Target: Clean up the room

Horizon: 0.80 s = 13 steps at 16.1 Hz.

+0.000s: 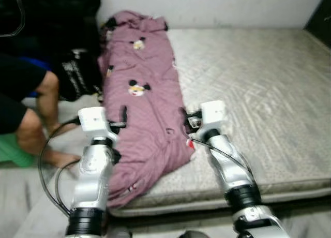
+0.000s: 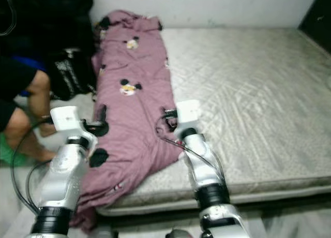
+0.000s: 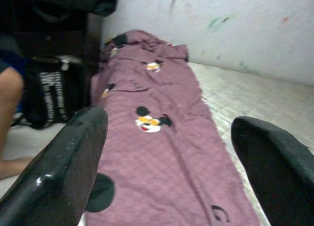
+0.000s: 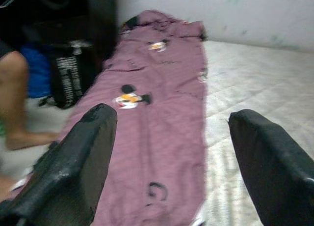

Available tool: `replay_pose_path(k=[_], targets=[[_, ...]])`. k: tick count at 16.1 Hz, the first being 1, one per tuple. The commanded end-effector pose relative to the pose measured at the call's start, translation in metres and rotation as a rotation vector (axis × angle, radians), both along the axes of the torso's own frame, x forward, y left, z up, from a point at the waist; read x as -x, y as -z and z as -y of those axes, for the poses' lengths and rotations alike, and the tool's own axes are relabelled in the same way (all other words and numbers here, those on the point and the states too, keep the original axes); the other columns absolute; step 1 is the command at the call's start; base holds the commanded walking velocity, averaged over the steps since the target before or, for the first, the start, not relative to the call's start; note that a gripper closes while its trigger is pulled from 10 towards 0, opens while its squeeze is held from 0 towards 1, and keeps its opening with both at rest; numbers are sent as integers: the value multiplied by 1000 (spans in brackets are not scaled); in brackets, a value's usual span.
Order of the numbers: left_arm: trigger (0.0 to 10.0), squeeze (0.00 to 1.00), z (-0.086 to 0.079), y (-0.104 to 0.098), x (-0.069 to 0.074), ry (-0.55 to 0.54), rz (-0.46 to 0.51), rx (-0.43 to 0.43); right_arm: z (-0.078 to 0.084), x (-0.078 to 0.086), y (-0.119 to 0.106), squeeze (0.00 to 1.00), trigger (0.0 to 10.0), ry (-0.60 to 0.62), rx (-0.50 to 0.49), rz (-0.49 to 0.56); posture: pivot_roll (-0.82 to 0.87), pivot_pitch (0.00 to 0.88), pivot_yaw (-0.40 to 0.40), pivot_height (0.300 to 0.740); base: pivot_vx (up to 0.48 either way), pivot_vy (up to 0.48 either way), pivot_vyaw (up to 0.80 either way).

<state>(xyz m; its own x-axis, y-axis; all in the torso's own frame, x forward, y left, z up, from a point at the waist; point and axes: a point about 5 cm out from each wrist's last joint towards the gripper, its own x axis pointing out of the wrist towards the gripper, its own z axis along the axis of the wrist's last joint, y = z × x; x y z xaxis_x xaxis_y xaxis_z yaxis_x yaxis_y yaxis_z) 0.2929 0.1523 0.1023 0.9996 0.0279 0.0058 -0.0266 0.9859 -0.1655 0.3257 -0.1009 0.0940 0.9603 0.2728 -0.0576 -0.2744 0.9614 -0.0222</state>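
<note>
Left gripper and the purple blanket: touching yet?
Cannot tell. In the left wrist view the left gripper is open with the purple blanket spread between and beyond its fingers, but no view plainly shows contact or a gap at the fingertips.

Person (image 1: pixel 26 101) cut off at frame edge; black bag (image 1: pixel 77 77) lettering perhaps blurred.

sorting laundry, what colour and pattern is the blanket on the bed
Mauve-pink blanket with cartoon mouse prints; clearest in the left wrist view.
</note>
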Motion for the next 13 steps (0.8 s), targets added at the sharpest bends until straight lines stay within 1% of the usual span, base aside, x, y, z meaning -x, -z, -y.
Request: replay_pose_path(k=[1,3,5,7,10,13], targets=[[10000,0,2,1,1,0,-8,-4,6,-1,-1,0,10000,15,4,-3,43,14,10,740,0,0,-800],[10000,0,1,1,1,-6,-11,-2,6,-1,0,0,10000,15,3,-7,46,17,10,740,0,0,-684],[10000,0,-1,2,2,-33,-21,-11,5,-1,1,0,10000,5,3,-16,49,20,11,740,0,0,0],[10000,0,-6,5,5,-69,-40,-27,9,-5,6,0,10000,27,3,-74,58,31,11,740,0,0,0],[10000,0,-14,9,8,-105,-68,-45,10,-5,6,0,10000,31,-3,-74,57,38,12,740,0,0,0],[10000,0,-15,9,10,-109,-74,-48,10,-4,7,0,10000,27,-10,-79,60,45,15,740,0,0,0]])
